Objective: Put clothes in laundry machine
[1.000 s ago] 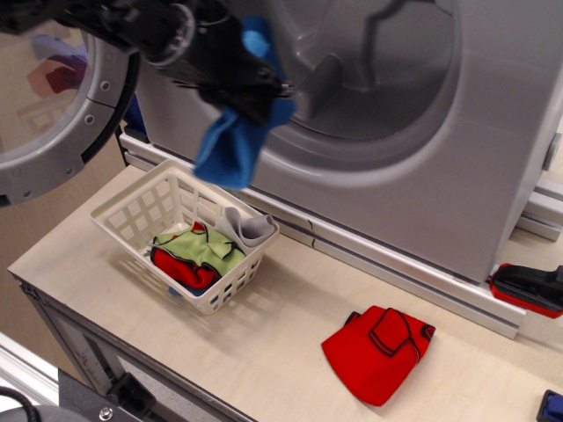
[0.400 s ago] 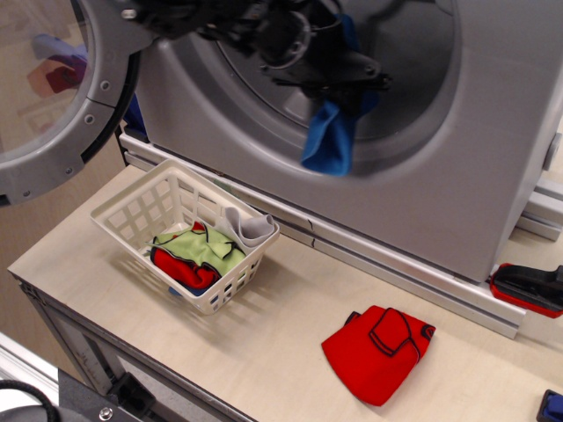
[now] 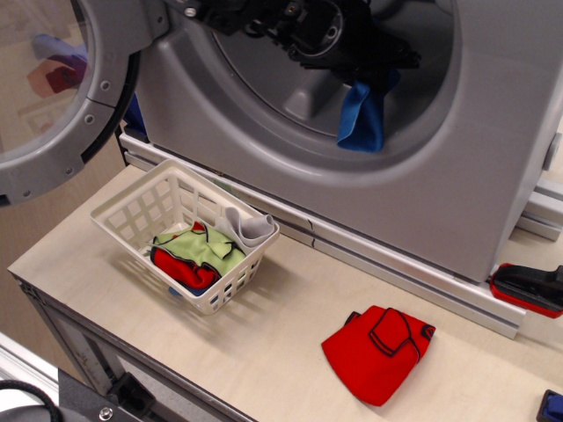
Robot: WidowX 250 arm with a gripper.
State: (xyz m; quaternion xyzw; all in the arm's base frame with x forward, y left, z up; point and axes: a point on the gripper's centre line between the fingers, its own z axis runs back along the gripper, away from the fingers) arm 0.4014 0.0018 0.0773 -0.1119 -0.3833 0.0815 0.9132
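My black gripper is at the mouth of the silver-grey laundry machine, shut on a bright blue cloth that hangs down in front of the drum opening. The round grey-rimmed glass door stands open at the left. On the table a white lattice basket holds a light green cloth, a red cloth and a pale grey cloth. Another red cloth with black trim lies flat on the table at the front right.
The wooden table runs along the machine's front rail. A red and black object lies at the right edge. A blue object shows at the bottom right corner. The table's front edge is close to the basket.
My gripper has carried the blue cloth from above the basket rightward to the drum mouth. The basket and the red cloth on the table have not moved.
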